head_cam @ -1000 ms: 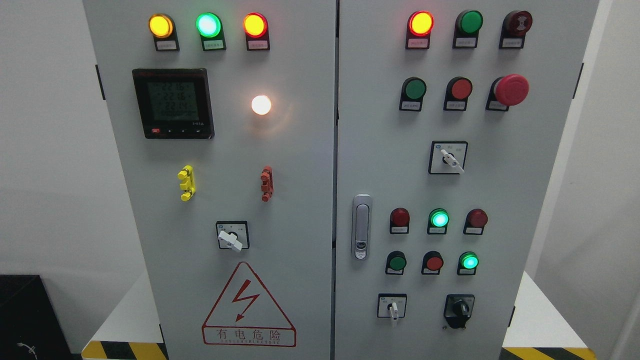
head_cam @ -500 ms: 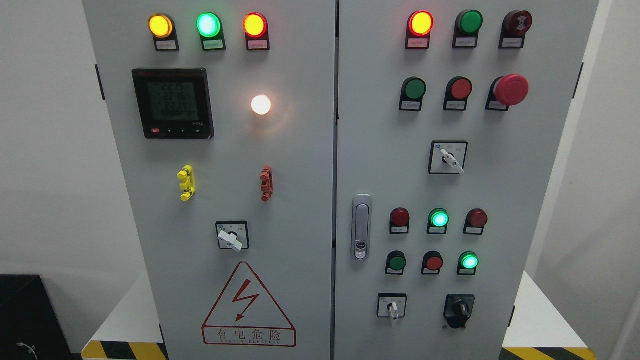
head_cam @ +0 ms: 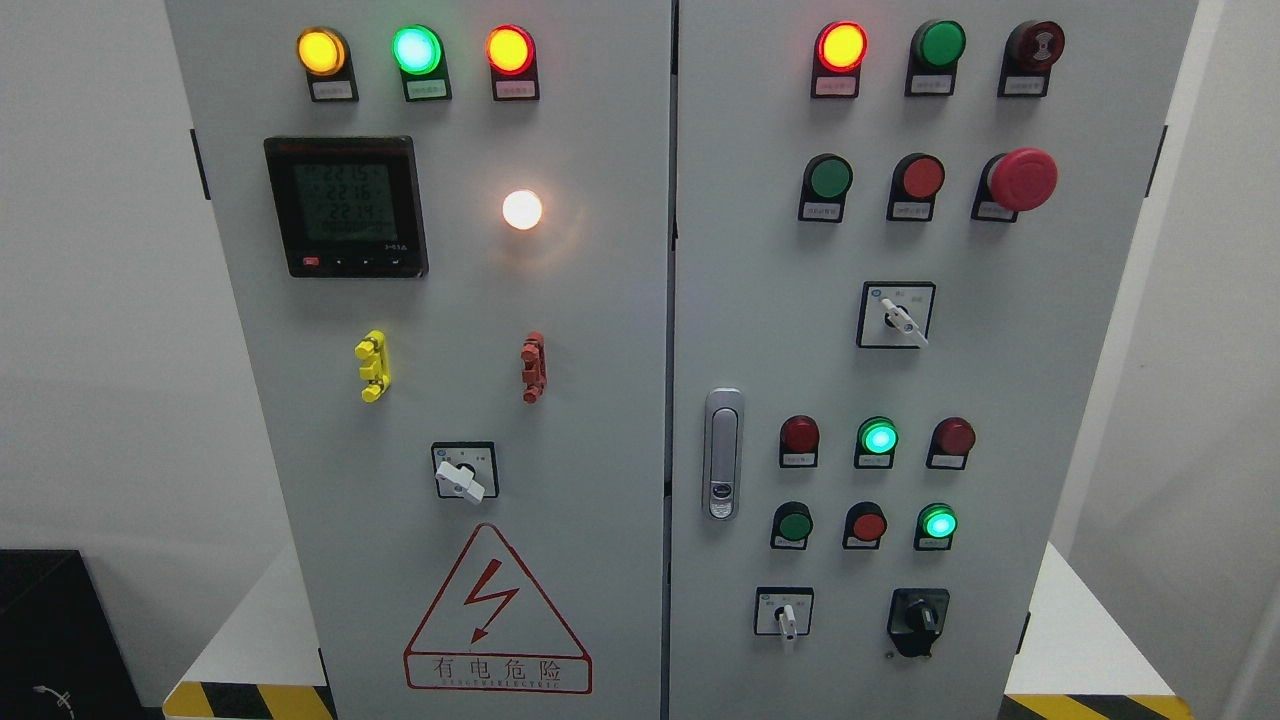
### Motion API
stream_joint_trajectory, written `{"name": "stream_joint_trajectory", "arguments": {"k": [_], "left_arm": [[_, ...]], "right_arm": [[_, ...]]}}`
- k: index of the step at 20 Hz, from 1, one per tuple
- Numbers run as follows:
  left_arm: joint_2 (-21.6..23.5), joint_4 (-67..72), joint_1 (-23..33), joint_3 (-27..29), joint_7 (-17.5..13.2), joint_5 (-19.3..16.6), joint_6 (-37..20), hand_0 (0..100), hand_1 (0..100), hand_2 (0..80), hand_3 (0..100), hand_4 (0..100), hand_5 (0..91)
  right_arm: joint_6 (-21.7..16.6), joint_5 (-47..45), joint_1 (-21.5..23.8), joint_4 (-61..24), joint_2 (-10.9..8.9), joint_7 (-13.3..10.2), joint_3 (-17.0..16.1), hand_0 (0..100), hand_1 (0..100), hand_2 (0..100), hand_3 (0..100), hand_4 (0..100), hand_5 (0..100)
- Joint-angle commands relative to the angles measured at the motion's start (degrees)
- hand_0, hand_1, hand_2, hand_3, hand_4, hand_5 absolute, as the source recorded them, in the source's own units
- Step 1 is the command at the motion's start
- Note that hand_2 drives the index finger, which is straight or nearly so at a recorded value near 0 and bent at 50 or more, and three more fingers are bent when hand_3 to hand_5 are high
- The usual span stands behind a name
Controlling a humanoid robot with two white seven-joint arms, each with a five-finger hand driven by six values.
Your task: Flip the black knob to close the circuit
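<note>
The black knob (head_cam: 917,620) sits at the lower right of the right cabinet door (head_cam: 1050,400), on a black square base, its handle pointing down and slightly left. A white-handled selector switch (head_cam: 785,615) is to its left. Neither of my hands nor arms shows in the head view.
The grey cabinet carries lit indicator lamps, push buttons, a red mushroom stop button (head_cam: 1020,180), two more white selector switches (head_cam: 900,318) (head_cam: 462,475), a door latch (head_cam: 722,455) and a digital meter (head_cam: 346,206). A black box (head_cam: 50,630) stands at lower left.
</note>
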Motion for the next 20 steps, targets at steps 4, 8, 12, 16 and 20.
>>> {"name": "stream_joint_trajectory", "arguments": {"k": [4,8,12,16,20], "left_arm": [[0.0,1.23,0.0,-1.14,0.01,-1.23,0.03,0,0,0.0,0,0,0.0],[0.0,1.23,0.0,-1.14,0.01,-1.23,0.03,0,0,0.0,0,0,0.0],[0.0,1.23,0.0,-1.14,0.01,-1.23,0.03,0,0,0.0,0,0,0.0],[0.0,1.23,0.0,-1.14,0.01,-1.23,0.03,0,0,0.0,0,0,0.0],[0.0,1.23,0.0,-1.14,0.01,-1.23,0.03,0,0,0.0,0,0,0.0]], "right_arm": [[2.71,3.55,-5.86,0.89,0.46,1.0,3.52,0,7,74,92,73,74],[4.03,6.35,-8.32,2.83,0.46,1.09,3.34,0,7,74,92,73,74],[5.52,7.15,-9.64,3.18,0.46,2.84,3.78,0,7,74,92,72,73],[6.4,8.38,-10.87,3.53,0.55,3.11,4.84,0,7,74,92,72,73],[6.67,8.74,-11.92,3.97,0.55,3.2,5.01,0,7,74,92,72,73]]}}
